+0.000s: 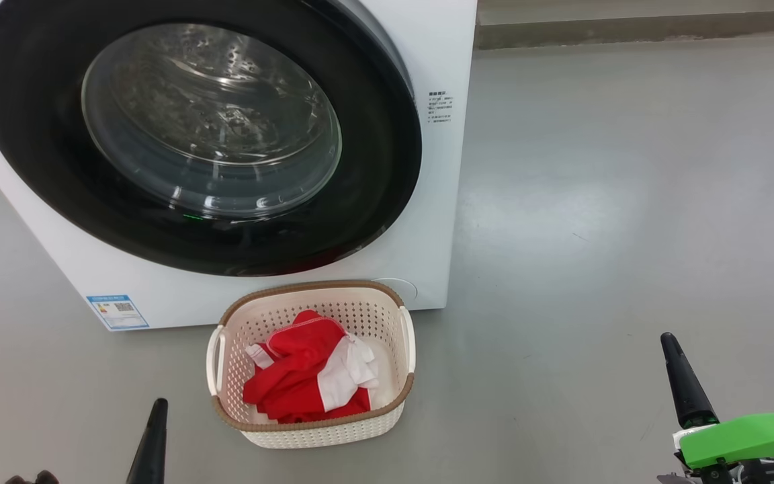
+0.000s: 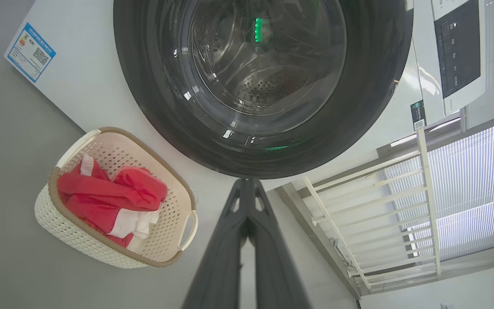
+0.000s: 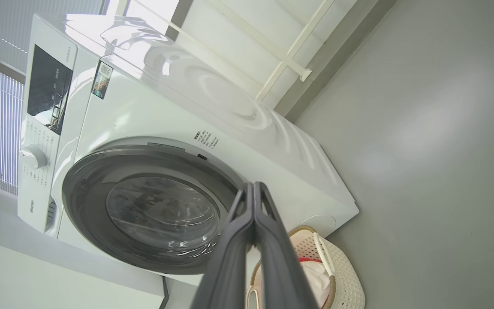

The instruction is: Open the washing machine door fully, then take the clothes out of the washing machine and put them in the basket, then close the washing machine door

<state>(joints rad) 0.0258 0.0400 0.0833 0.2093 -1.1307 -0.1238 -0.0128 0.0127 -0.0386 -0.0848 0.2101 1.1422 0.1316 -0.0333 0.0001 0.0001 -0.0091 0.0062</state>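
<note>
I find my left gripper [image 1: 158,407] clenched empty at seven o'clock, the washing machine door [image 1: 199,134] apparently seated shut at eleven, the clothes [image 1: 299,376] in the basket [image 1: 313,288] at six, and my right gripper [image 1: 669,339] clenched empty at four; I judge the closing step done, the next move needing only a latch check.

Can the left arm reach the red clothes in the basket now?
Probably yes: only bare grey floor separates the shut left pincer from the open-topped cream perforated plastic basket holding the red fabric clothes with white patches.
</note>
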